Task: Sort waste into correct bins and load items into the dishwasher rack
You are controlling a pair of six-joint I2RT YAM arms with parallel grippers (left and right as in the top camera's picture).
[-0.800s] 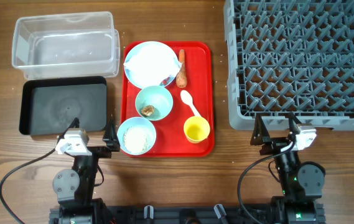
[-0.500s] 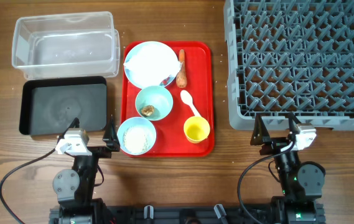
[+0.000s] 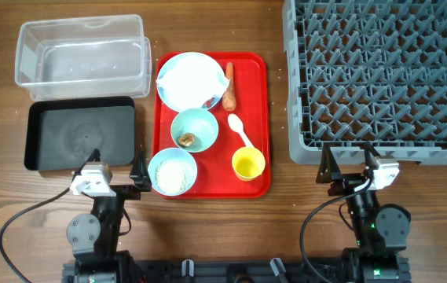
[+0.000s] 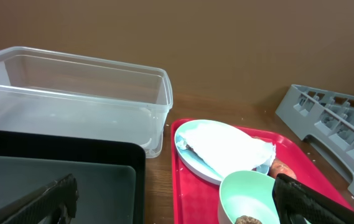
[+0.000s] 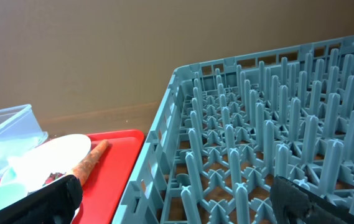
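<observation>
On the red tray (image 3: pixel 259 118) lie a pale blue plate (image 3: pixel 185 76) with crumpled wrapper paper (image 3: pixel 210 102), an orange carrot (image 3: pixel 229 86), a mint-green bowl (image 3: pixel 194 130) holding a brown scrap (image 3: pixel 185 140), a pale blue bowl (image 3: pixel 172 171) of white rice, a yellow cup (image 3: pixel 248 164) and a white spoon (image 3: pixel 239 130). The clear tub (image 3: pixel 82 51) and black tray (image 3: pixel 80 135) stand to the left. The grey rack (image 3: pixel 380 75) stands to the right. My left gripper (image 3: pixel 117 174) is open and empty at the front left. My right gripper (image 3: pixel 347 167) is open and empty before the rack.
The left wrist view shows the black tray (image 4: pixel 58 171), clear tub (image 4: pixel 71 93), plate with paper (image 4: pixel 223 149) and mint bowl (image 4: pixel 248 199). The right wrist view shows the rack (image 5: pixel 257 143), carrot (image 5: pixel 89 160) and red tray (image 5: pixel 111 168). Bare wood lies along the front edge.
</observation>
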